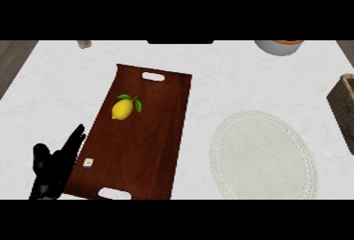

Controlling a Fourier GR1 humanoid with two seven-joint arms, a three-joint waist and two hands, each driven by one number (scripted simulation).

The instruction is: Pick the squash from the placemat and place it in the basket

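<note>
Squash is not showing anywhere in the head view, so where it is lying cannot be told. The placemat point(262, 154), an off-white oval with a woven, beaded-looking rim, is lying flat on the pale marbled counter point(62, 79). The basket point(343, 112), dark brown wicker, is peeking in at the right edge, apart from the mat. A glossy dark wooden tray point(149, 140) with cut-out handles is sitting left of the mat, carrying a smooth yellow lemon point(122, 109) with green leaves and a small pale packet point(88, 162). The black left hand point(52, 171) is resting at the lower left, fingers straight and released, grasping nothing, overlapping the tray's left rim.
</note>
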